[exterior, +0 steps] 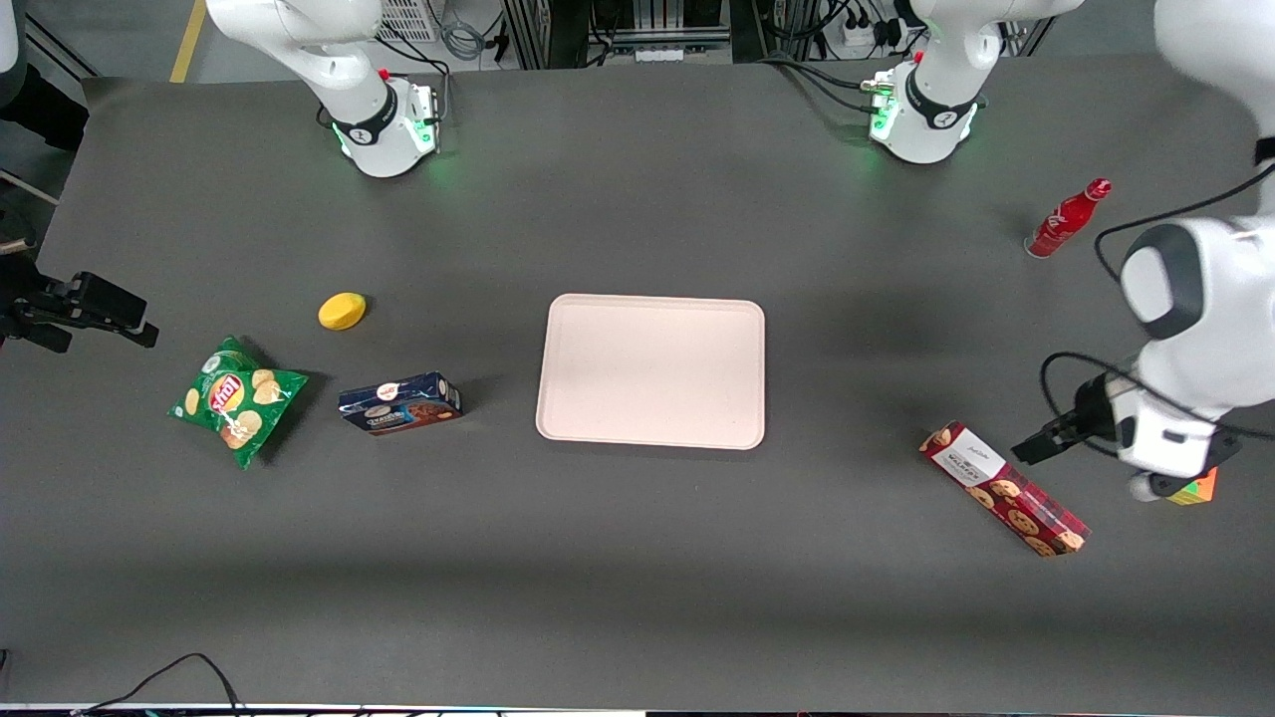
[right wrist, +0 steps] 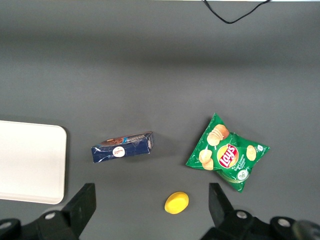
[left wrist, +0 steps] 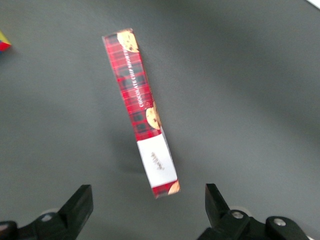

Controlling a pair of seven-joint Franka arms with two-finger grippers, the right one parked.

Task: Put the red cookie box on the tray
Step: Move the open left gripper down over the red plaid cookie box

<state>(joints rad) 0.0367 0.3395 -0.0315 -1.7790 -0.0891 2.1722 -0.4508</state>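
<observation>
Red cookie box (exterior: 1004,488) flat on table (exterior: 637,558), toward working arm's end, well apart from tray (exterior: 652,370); pincer (exterior: 1036,442) open wide, empty, hovering just beside label end, box's long axis lying crosswise to finger gap.

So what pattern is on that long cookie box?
Dark-red plaid on the cookie box, clearest in the left wrist view; the open gripper hovers above it.
</observation>
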